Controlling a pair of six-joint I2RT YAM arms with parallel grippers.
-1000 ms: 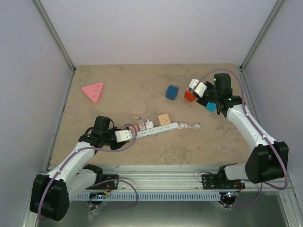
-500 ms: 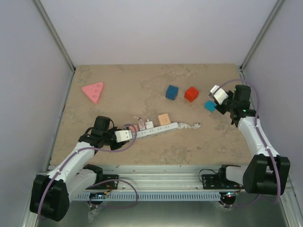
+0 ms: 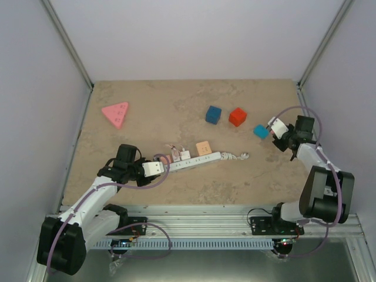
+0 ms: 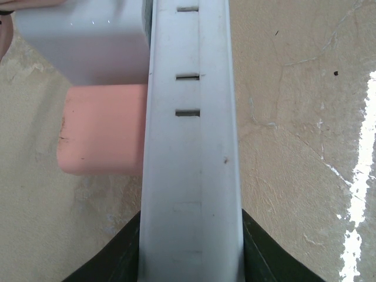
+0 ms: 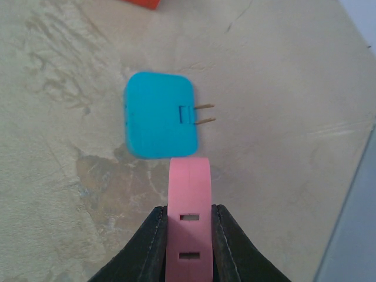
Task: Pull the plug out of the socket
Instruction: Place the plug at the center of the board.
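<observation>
The socket (image 3: 197, 161) is a long white strip lying mid-table with a cord stub (image 3: 236, 156) at its right end. A pink plug (image 4: 103, 129), a white plug (image 3: 178, 155) and a peach plug (image 3: 203, 148) sit on it. My left gripper (image 3: 160, 167) is shut on the strip's left end, and in the left wrist view the strip (image 4: 191, 147) fills the space between the dark fingers (image 4: 117, 267). My right gripper (image 5: 189, 235) is shut on a pink plug (image 5: 189, 182) with two slots. It hovers by a blue plug (image 5: 160, 114) lying prongs-out at the table's right.
A red cube (image 3: 237, 116) and a dark blue cube (image 3: 212, 114) sit at the back centre. A pink triangular block (image 3: 116, 113) lies at the back left. The right wall and table edge (image 5: 352, 205) are close beside my right gripper (image 3: 276, 127).
My right arm has swung from beside the red cube to the right and the front, nearer the right wall, still holding the pink plug. The left arm and socket have not moved.
</observation>
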